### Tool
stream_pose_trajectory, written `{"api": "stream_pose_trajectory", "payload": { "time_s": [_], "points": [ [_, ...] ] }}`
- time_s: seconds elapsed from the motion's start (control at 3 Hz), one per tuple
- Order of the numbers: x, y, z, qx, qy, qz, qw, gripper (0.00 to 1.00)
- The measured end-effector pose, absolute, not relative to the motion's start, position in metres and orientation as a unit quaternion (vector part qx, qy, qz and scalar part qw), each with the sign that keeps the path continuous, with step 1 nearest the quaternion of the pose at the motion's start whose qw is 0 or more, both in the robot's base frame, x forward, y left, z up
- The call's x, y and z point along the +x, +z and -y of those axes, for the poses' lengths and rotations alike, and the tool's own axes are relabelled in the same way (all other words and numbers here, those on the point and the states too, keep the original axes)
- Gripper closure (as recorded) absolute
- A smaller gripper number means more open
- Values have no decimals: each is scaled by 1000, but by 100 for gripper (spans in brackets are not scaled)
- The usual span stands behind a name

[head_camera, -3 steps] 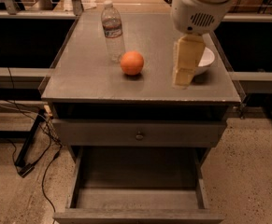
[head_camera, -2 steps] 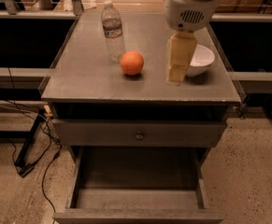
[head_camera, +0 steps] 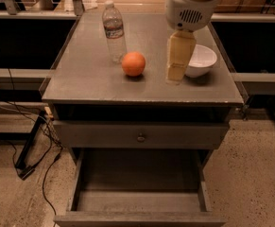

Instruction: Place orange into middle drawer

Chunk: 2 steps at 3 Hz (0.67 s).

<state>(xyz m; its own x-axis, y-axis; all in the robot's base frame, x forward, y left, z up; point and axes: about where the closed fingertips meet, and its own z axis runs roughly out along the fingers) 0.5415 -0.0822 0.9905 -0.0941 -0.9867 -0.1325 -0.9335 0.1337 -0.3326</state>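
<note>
The orange (head_camera: 133, 63) sits on the grey cabinet top (head_camera: 94, 84), left of centre, just right of a water bottle. My gripper (head_camera: 176, 74) hangs from the white wrist above it, tip down well above the top, about a hand's width right of the orange and not touching it. It stands in front of the left edge of a white bowl. The middle drawer (head_camera: 137, 174) is pulled out below, wide and shallow, with a bare floor and nothing in it.
A clear plastic water bottle (head_camera: 114, 31) stands upright behind and left of the orange. A white bowl (head_camera: 201, 59) sits at the right of the top. A closed drawer front with a small round knob (head_camera: 141, 137) is above the open drawer. Cables (head_camera: 30, 150) lie on the floor at left.
The gripper has moved a little to the left, from in front of the bowl toward the orange. The orange, bottle, bowl and drawer have not moved.
</note>
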Motion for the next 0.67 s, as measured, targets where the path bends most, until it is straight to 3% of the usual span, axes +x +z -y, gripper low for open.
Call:
{"api": "stream_pose_trajectory", "payload": {
  "time_s": [0.33, 0.67],
  "points": [
    [573, 991, 33, -667, -70, -719, 184, 0],
    [574, 992, 31, -668, -70, -718, 186, 0]
  ]
}}
